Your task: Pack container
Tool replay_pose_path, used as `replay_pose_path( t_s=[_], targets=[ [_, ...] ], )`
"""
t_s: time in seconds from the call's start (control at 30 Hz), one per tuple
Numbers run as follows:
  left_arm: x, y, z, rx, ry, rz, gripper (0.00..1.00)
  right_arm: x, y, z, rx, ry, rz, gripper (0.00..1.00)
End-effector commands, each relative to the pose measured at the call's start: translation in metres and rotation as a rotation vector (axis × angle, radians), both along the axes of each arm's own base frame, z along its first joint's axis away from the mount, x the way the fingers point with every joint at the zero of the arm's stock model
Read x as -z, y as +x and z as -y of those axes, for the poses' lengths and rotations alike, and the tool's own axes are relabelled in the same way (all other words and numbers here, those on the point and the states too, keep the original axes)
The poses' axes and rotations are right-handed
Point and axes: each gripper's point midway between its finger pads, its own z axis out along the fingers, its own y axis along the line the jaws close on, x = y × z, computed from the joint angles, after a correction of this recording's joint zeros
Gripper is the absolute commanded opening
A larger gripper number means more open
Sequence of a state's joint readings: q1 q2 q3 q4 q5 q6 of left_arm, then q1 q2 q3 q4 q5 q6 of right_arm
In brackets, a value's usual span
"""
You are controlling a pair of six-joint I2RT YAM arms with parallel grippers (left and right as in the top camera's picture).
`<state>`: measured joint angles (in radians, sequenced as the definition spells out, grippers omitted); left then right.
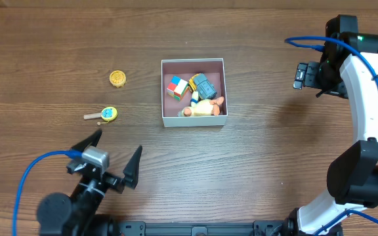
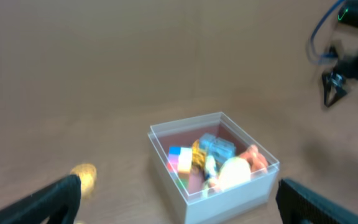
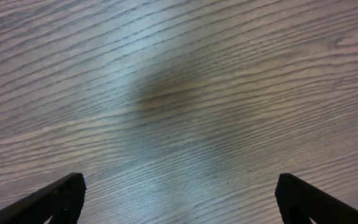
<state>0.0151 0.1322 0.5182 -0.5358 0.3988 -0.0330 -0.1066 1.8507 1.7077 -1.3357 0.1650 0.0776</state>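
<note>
The container (image 1: 165,92) is a square white-walled box with a pinkish inside, at the table's middle. It holds a coloured cube (image 1: 177,86), a blue-grey toy (image 1: 204,84) and a cream and peach figure (image 1: 204,107). It also shows in the left wrist view (image 2: 229,190), blurred. A round yellow toy (image 1: 117,78) and a small yellow-blue toy with a wooden handle (image 1: 105,114) lie left of the container. My left gripper (image 1: 115,157) is open and empty near the front edge. My right gripper (image 1: 310,75) is open and empty over bare wood at the right.
The yellow round toy also shows at the lower left of the left wrist view (image 2: 84,176). The right wrist view shows only wood grain between the fingers (image 3: 179,199). Blue cables run along both arms.
</note>
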Motion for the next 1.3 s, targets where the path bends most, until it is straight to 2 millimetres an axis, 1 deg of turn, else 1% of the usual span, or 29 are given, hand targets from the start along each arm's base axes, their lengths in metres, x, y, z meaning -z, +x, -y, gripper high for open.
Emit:
replay_pose_path(
  t_s=[0.0,0.07,0.1,0.17,0.23,0.33,0.4,0.5,0.57,0.63,0.73,0.77,0.8,0.87,0.93,0.97,1.0,1.13,1.27],
  targets=[
    [-0.038,-0.003,-0.004,-0.013,0.057,-0.045,1.00,-0.005,0.000,0.003,0.005,-0.016,0.014,1.00],
    [-0.052,-0.009,0.006,0.052,0.073,-0.040,1.00,-0.005,0.000,0.003,0.005,-0.016,0.014,1.00],
    [-0.064,-0.011,0.012,0.097,0.120,-0.006,1.00,-0.005,0.000,0.003,0.005,-0.016,0.014,1.00],
    [-0.081,-0.008,0.005,0.054,0.119,-0.020,1.00,-0.005,0.000,0.003,0.005,-0.016,0.014,1.00],
    [-0.092,0.002,-0.007,-0.021,0.102,-0.106,1.00,-0.005,0.000,0.003,0.005,-0.016,0.014,1.00],
    [-0.092,0.022,-0.017,-0.069,0.104,-0.319,1.00,-0.005,0.000,0.003,0.005,-0.016,0.014,1.00],
    [-0.088,0.037,-0.017,-0.062,0.109,-0.485,1.00,-0.005,0.000,0.003,0.005,-0.016,0.014,1.00],
    [-0.082,0.062,-0.015,-0.041,0.090,-0.655,1.00,-0.005,0.000,0.003,0.005,-0.016,0.014,1.00],
    [-0.072,0.079,-0.012,-0.021,0.076,-0.739,1.00,-0.005,0.000,0.003,0.005,-0.016,0.014,1.00],
    [-0.060,0.096,-0.015,-0.038,0.076,-0.816,1.00,-0.005,0.000,0.003,0.005,-0.016,0.014,1.00],
    [-0.036,0.112,-0.033,-0.158,0.099,-0.955,1.00,-0.005,0.000,0.003,0.005,-0.016,0.014,1.00],
    [-0.023,0.117,-0.041,-0.191,0.134,-1.024,1.00,-0.005,0.000,0.003,0.005,-0.016,0.014,1.00],
    [-0.015,0.119,-0.044,-0.207,0.152,-1.064,1.00,-0.005,0.000,0.003,0.005,-0.016,0.014,1.00],
    [0.009,0.127,-0.053,-0.237,0.196,-1.164,1.00,-0.005,0.000,0.003,0.005,-0.016,0.014,1.00],
    [0.035,0.135,-0.058,-0.259,0.223,-1.256,1.00,-0.005,0.000,0.003,0.005,-0.016,0.014,1.00],
    [0.042,0.138,-0.058,-0.258,0.225,-1.282,1.00,-0.005,0.000,0.003,0.005,-0.016,0.014,1.00],
    [0.055,0.141,-0.059,-0.256,0.229,-1.322,1.00,-0.005,0.000,0.003,0.005,-0.016,0.014,1.00],
    [0.088,0.157,-0.059,-0.259,0.227,-1.398,1.00,-0.005,0.000,0.003,0.005,-0.016,0.014,1.00],
    [0.110,0.172,-0.060,-0.191,0.289,-1.397,1.00,-0.005,0.000,0.003,0.005,-0.016,0.014,1.00]
  ],
)
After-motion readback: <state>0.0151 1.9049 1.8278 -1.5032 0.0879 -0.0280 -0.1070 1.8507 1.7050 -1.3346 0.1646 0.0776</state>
